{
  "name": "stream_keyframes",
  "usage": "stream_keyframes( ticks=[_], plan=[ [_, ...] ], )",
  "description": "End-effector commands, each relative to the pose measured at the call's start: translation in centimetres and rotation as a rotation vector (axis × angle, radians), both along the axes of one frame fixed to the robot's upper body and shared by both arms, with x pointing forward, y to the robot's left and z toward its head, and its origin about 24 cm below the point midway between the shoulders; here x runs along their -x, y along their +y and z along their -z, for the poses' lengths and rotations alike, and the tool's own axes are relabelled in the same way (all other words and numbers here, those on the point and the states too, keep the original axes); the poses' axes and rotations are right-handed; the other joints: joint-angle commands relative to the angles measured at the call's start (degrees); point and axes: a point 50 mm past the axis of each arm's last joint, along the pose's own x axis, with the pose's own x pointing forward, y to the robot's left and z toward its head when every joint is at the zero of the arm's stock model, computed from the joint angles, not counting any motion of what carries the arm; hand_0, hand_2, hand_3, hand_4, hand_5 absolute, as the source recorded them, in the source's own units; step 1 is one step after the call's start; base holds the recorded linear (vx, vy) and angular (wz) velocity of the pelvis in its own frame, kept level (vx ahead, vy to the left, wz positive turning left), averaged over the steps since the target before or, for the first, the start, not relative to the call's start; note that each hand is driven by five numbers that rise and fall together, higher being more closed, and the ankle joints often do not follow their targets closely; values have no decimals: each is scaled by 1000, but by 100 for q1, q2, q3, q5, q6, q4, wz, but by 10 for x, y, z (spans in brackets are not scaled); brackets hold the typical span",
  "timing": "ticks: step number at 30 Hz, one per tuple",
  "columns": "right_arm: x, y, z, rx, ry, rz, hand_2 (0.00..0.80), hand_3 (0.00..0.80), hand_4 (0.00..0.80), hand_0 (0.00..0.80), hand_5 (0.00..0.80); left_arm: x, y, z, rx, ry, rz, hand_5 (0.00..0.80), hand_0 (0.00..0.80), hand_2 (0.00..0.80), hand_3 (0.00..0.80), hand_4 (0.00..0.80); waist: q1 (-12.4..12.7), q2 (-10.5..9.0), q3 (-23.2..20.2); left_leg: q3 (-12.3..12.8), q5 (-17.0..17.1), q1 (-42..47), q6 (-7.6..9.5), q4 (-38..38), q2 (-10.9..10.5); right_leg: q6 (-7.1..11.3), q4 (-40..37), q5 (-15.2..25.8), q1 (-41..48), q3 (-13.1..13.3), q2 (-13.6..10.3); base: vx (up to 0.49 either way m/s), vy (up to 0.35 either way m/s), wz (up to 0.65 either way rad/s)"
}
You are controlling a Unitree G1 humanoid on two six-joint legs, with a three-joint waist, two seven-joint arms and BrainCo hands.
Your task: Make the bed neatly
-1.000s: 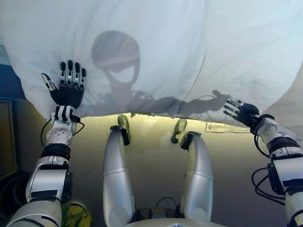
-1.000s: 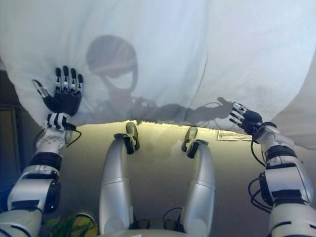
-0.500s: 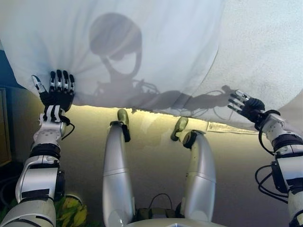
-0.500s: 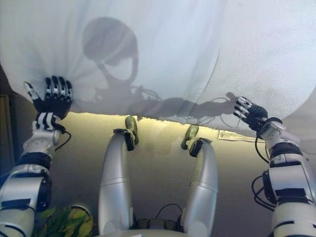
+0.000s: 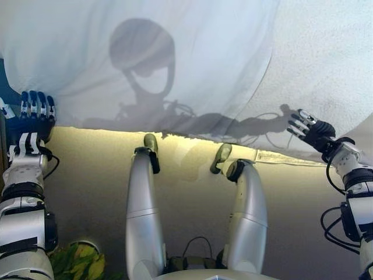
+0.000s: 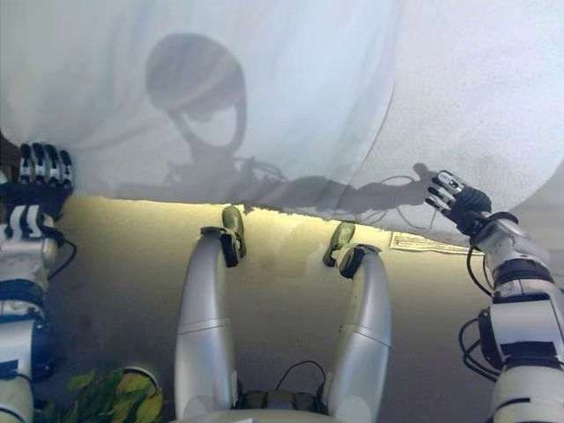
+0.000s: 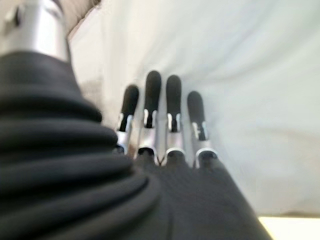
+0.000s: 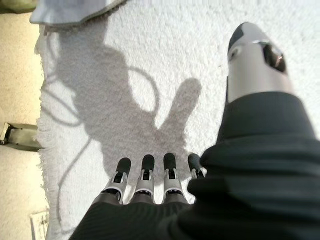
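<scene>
A smooth pale sheet point(image 5: 145, 52) covers the left and middle of the bed and hangs over its near edge. A rough white blanket point(image 5: 326, 52) lies on the right, its fringed hem point(image 8: 47, 165) at the bed's edge. My left hand point(image 5: 32, 114) is open, fingers straight, at the sheet's lower left edge; the left wrist view shows its fingertips point(image 7: 152, 85) against the sheet. My right hand point(image 5: 312, 129) is open with fingers spread, hovering just above the blanket's near edge, holding nothing.
The cream floor shows below the hanging cloth. A white label point(image 5: 280, 156) sits on it at the right. A green leafy object point(image 5: 78, 265) lies on the floor at the lower left. A dark piece of furniture point(image 5: 7, 93) stands at the far left.
My left hand has slid left and down along the sheet to its lower left edge. My right hand has shifted a little to the right. The camera has barely moved.
</scene>
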Motion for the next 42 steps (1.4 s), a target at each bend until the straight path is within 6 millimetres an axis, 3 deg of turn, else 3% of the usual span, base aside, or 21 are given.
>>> stream_keyframes(
  ticks=[1, 8, 15, 23, 24, 31, 35, 38, 42],
  plan=[
    [23, -33, -6, 4, -37, 94, 0, 0, 0, 0, 0, 32, 29, 13, 19, 57, -132, 0, 0, 0, 0, 0, 121, 172, -23, -254, 104, 581, -440, -676, 2, 395, -179, 287, 396, 185, -199, -33, -44, -1],
    [22, -25, 8, -27, -29, 84, 0, 0, 0, 0, 0, 34, 23, 27, 21, 79, -98, 0, 0, 0, 0, 0, 94, 240, -134, -99, 140, 1239, -551, -954, 73, 392, -423, 211, 1030, 148, -161, 2, -80, 1],
    [33, -23, 28, -45, 16, 81, 0, 0, 0, 0, 0, 49, 16, 60, 63, 154, -52, 0, 0, 0, 0, 0, -4, 265, -509, 293, 211, 2441, -606, -1720, -7, 462, -1216, 273, 2108, -46, -192, 47, -90, 6],
    [76, -16, 94, -105, 193, 93, 0, 0, 0, 0, 0, 71, -19, 120, 65, 311, 99, 0, 0, 0, 0, 0, -68, 280, -914, 538, 232, 3745, -545, -2353, -131, 512, -2057, 325, 3498, -212, -263, 119, -81, 3],
    [82, -13, 102, -115, 209, 92, 0, 0, 0, 0, 0, 72, -23, 125, 66, 317, 111, 0, 0, 0, 0, 0, -72, 266, -930, 596, 388, 3842, -490, -2479, -141, 460, -2219, 476, 3617, -286, -277, 52, -119, 5],
    [119, 18, 155, -205, 317, 93, 0, 0, 0, 0, 0, 97, -57, 168, 65, 428, 174, 0, 0, 0, 0, 0, -121, 144, -1352, 806, 759, 5196, -422, -3663, -221, 557, -3486, 795, 4998, -509, -36, 160, -131, 1],
    [136, 35, 177, -229, 388, 97, 0, 0, 0, 0, 0, 120, -76, 198, 82, 579, 177, 0, 0, 0, 0, 0, -158, 123, -1753, 934, 1071, 5993, -394, -4562, -294, 591, -4383, 1025, 5820, -611, 172, 232, -100, -9],
    [153, 52, 197, -243, 461, 113, 0, 0, 0, 0, 0, 145, -94, 226, 47, 796, 185, 0, 0, 0, 0, 0, -206, 122, -2083, 979, 1310, 6505, -373, -5227, -352, 613, -4986, 1239, 6299, -593, 315, 259, -59, -4],
    [175, 76, 220, -318, 535, 162, 0, 0, 0, 0, 0, 177, -119, 256, -160, 1141, 317, 0, 0, 0, 0, 0, -257, 117, -2400, 1067, 1561, 6917, -353, -5941, -345, 645, -5571, 1538, 6637, -644, 410, 184, -46, -4]
  ],
)
